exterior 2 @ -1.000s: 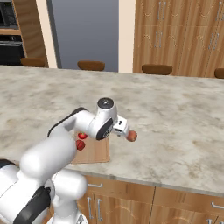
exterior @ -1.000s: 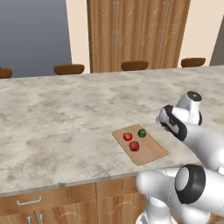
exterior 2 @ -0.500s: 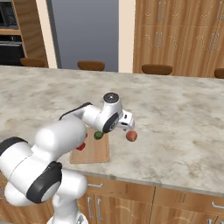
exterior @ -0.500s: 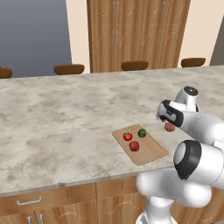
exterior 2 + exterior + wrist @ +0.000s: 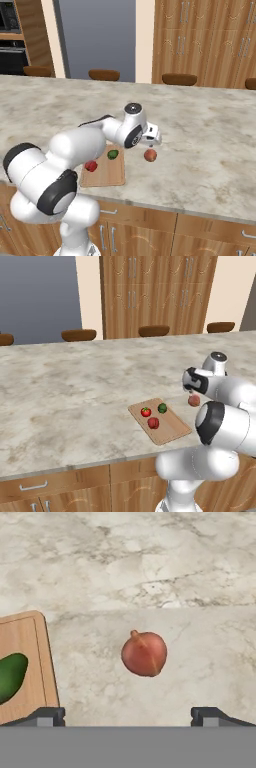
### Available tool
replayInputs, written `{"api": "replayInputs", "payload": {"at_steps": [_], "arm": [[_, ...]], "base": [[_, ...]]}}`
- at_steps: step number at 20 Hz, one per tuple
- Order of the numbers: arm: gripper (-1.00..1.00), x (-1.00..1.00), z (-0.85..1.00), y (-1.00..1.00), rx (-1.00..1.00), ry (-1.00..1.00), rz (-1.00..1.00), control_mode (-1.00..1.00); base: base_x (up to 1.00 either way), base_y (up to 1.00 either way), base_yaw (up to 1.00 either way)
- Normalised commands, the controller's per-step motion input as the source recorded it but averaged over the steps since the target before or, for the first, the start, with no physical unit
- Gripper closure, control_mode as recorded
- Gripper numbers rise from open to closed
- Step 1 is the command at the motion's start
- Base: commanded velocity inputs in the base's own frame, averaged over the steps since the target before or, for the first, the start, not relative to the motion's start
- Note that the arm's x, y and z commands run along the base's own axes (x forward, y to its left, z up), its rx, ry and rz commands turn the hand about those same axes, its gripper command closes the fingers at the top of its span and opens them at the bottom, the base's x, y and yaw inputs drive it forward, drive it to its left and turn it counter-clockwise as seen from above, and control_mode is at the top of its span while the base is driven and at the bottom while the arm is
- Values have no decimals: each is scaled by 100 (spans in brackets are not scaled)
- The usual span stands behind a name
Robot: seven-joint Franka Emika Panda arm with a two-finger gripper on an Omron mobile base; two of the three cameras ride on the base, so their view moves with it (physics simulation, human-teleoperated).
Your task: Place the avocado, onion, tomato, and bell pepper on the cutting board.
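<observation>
Flat light-brown wooden cutting board (image 5: 170, 428), near counter edge; bearing a dark red ball (image 5: 153, 423), a brighter red tomato-like ball (image 5: 145, 412) and a small dark green avocado (image 5: 162, 408) at its far side.
Small round pinkish-tan onion (image 5: 144, 653), on the beige marbled stone counter (image 5: 70, 391) just right of the board (not touching it).
White arm's two-finger gripper (image 5: 152, 139), hovering above the onion, fingers spread wide, nothing between them.
Brown stool tops (image 5: 153, 330), beyond the counter's far edge.
</observation>
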Motion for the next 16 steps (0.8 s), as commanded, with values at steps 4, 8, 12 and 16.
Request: {"api": "replayInputs", "payload": {"at_steps": [4,8,12,16], "arm": [[-100,28,-14,-15,-2,6,0,-100],[-100,23,-30,-21,0,8,0,-100],[-100,13,-21,-22,0,5,0,-100],[-100,17,-12,-11,0,2,0,-100]], "base": [[0,0,0],[0,0,0],[0,0,0],[0,0,0]]}}
